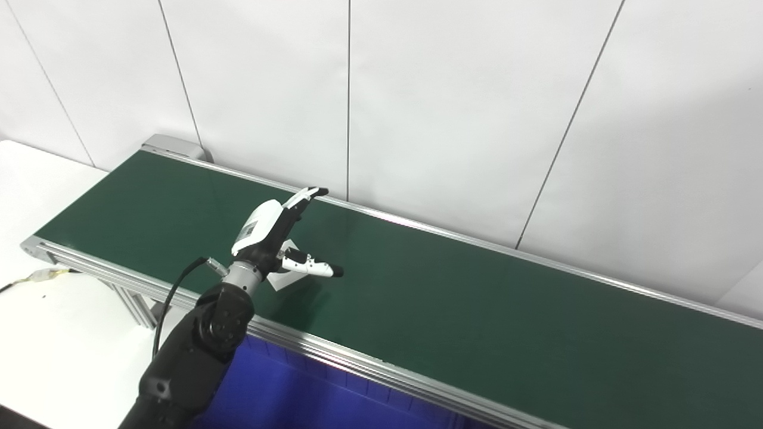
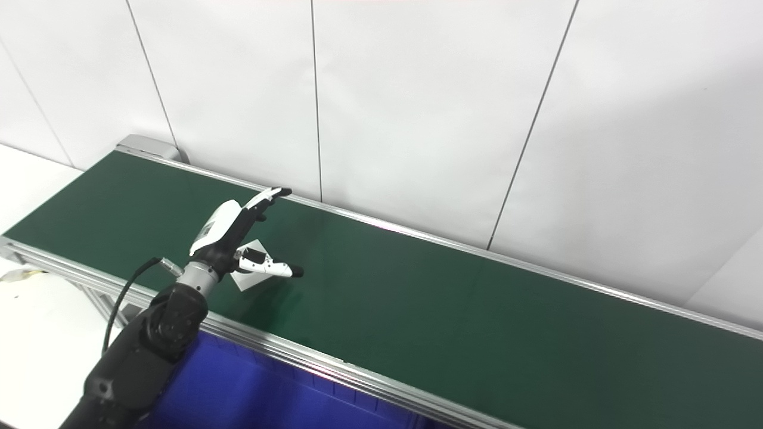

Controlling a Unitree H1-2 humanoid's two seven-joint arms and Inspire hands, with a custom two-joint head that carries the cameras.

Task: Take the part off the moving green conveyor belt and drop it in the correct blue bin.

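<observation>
Fingers [image 1: 305, 195] of the left hand [image 1: 271, 229] stretch forward and the thumb [image 1: 313, 267] juts out to the side, spread wide and gripping nothing. It hovers over the green conveyor belt [image 1: 453, 298], above a flat white part [image 2: 249, 273] lying on the belt's near side, partly hidden beneath the palm and thumb; whether they touch cannot be told. Just below the belt's near rail sits a blue bin [image 1: 286, 393]. White wall panels [image 1: 447, 101] rise behind. No right hand shows.
</observation>
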